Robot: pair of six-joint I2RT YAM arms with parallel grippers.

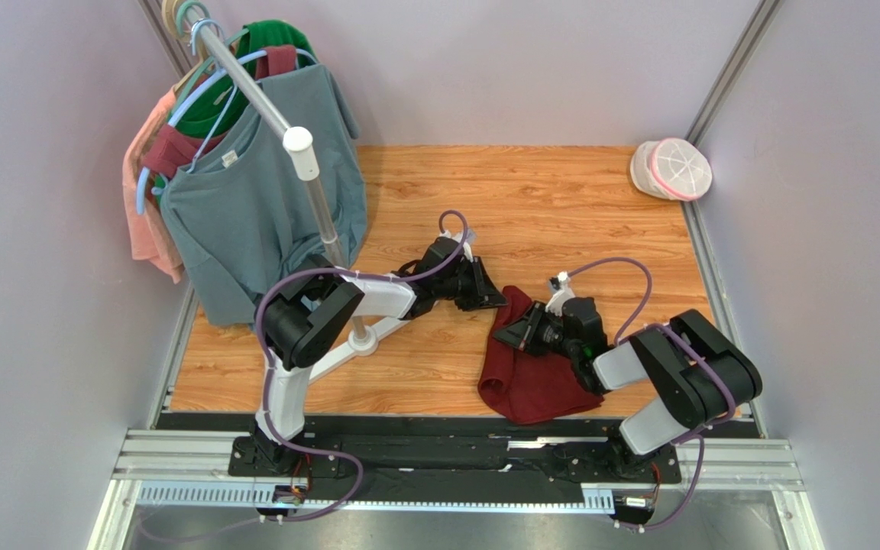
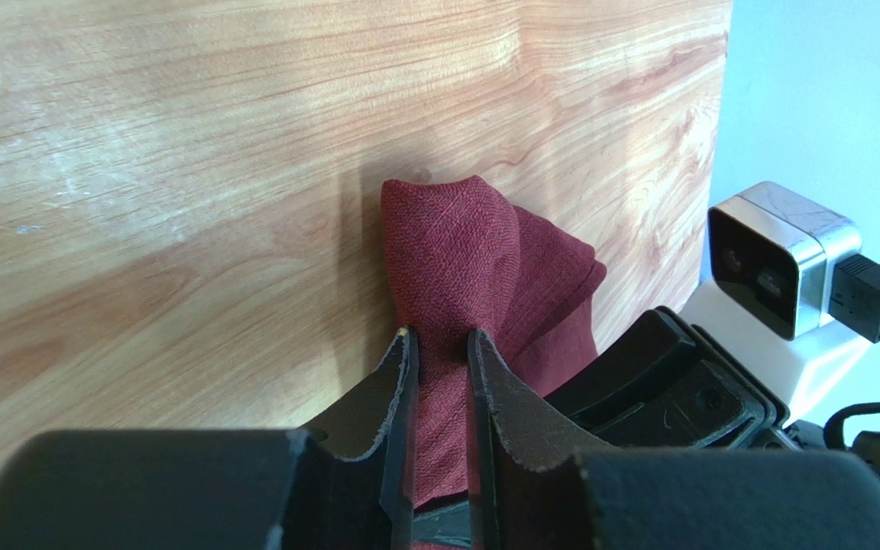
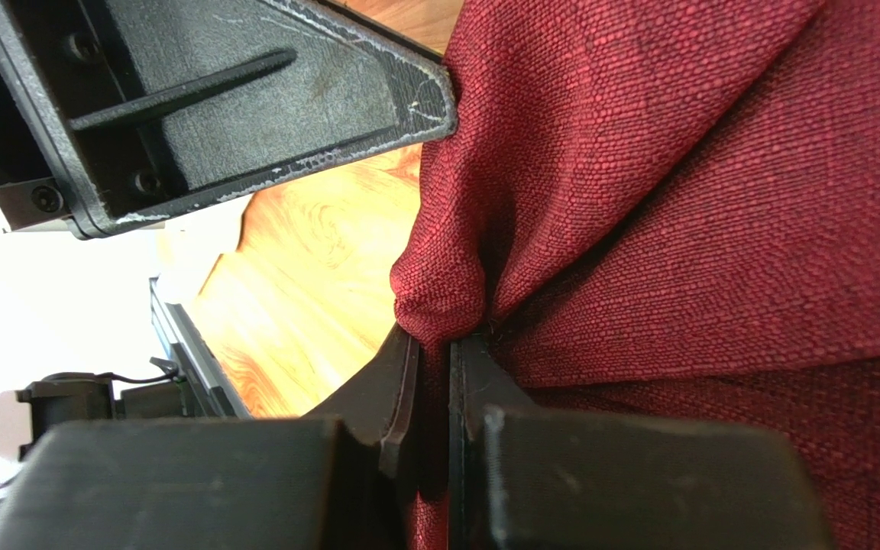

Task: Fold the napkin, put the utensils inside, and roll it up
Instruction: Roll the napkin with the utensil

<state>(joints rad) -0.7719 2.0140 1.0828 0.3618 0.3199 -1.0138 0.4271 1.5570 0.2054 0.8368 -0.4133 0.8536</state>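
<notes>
Item: napkin-and-fork job, state at this moment.

1. Right gripper. Nearest the bases, reaching in from the right. Its jaws are pinched together on a bunched edge of the napkin, with cloth pouching out above the tips.
2. Napkin. Maroon cloth on the near right part of the table, folded, with its left edge rolled over. One edge is lifted between the two grippers; the rest sags onto the wood.
3. Left gripper. Just beyond the napkin, reaching in from the left. Its jaws are clamped on a raised fold of the same cloth, and a peak of fabric stands above the tips. The two grippers sit close together, almost touching.
4. Fork. Not seen in any view; it may be under the cloth or out of frame.
5. Rack. Far left, hung with shirts, no part in the job.
6. White round item. Far right corner, well apart.

Progress, judged: partway. Both arms hold the napkin, which is already folded. Folding is done, and rolling has begun from the left edge.
</notes>
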